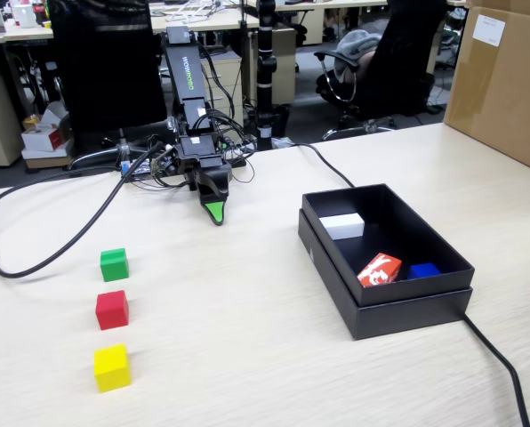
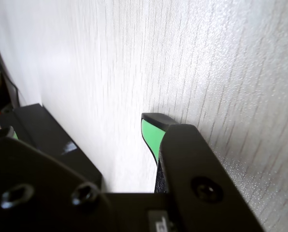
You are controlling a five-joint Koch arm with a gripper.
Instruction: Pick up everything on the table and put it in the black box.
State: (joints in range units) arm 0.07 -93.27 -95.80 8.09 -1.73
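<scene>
Three cubes lie in a column at the left of the table point(image 1: 247, 338) in the fixed view: green point(image 1: 114, 264), red point(image 1: 112, 310) and yellow point(image 1: 112, 367). The black box point(image 1: 407, 316) stands at the right. My gripper point(image 1: 213, 212) hangs tip-down just above the table at the back centre, well apart from the cubes and the box. In the wrist view the gripper point(image 2: 81, 134) stands open: a green-padded finger point(image 2: 151, 135) is at the right and the other jaw is at the far left, with bare table between them. It holds nothing.
The box holds a white block point(image 1: 342, 225), a red-and-white packet point(image 1: 379, 269) and a blue piece point(image 1: 422, 270). A brown carton point(image 1: 501, 80) stands at the back right. Black cables point(image 1: 52, 249) cross the table at the left, and one cable point(image 1: 496, 365) runs past the box.
</scene>
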